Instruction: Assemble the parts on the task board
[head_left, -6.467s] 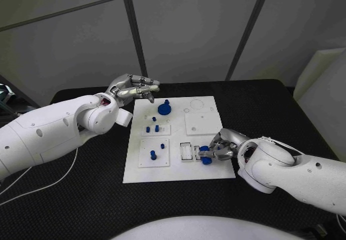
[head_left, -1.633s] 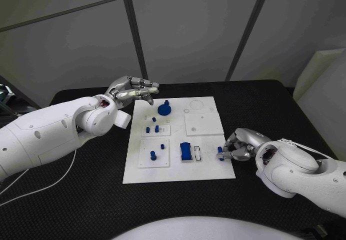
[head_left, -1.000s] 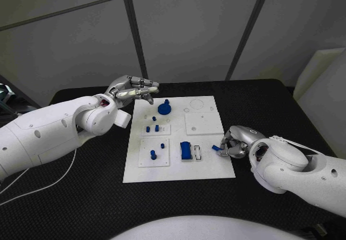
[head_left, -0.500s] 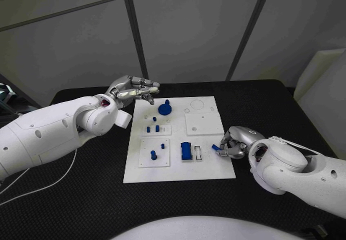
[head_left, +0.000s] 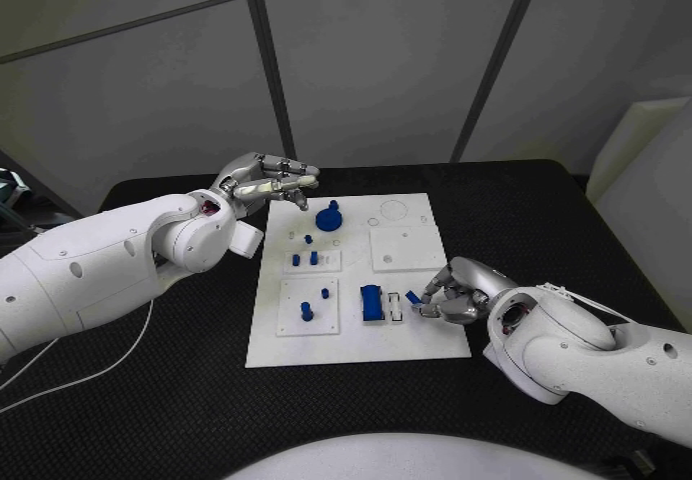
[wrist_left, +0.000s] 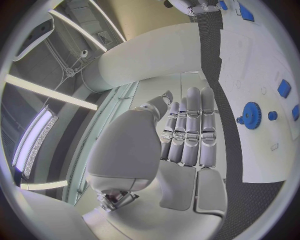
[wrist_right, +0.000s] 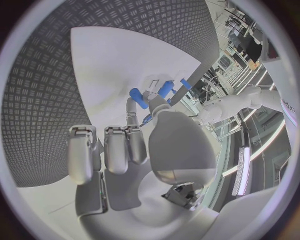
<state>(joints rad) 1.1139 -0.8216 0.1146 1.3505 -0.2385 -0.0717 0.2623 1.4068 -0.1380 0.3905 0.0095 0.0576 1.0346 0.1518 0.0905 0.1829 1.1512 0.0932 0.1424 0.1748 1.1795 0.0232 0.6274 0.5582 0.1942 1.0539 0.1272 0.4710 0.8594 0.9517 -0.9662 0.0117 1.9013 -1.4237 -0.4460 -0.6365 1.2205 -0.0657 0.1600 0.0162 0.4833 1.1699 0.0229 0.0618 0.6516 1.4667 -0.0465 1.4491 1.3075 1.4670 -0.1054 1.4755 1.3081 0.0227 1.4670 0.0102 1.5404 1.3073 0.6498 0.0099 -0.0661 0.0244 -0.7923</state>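
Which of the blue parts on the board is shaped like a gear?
The blue gear at the far end of the task board, near the left hand. It is round and toothed; the others are pegs or blocks.

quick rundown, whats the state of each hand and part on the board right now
left hand: hovers past the board's far left corner, holds nothing, fingers apart
right hand: pinches a small blue part over the board's right edge
task board: flat on the table
blue gear: on the board's far end
blue block: seated beside an empty slot
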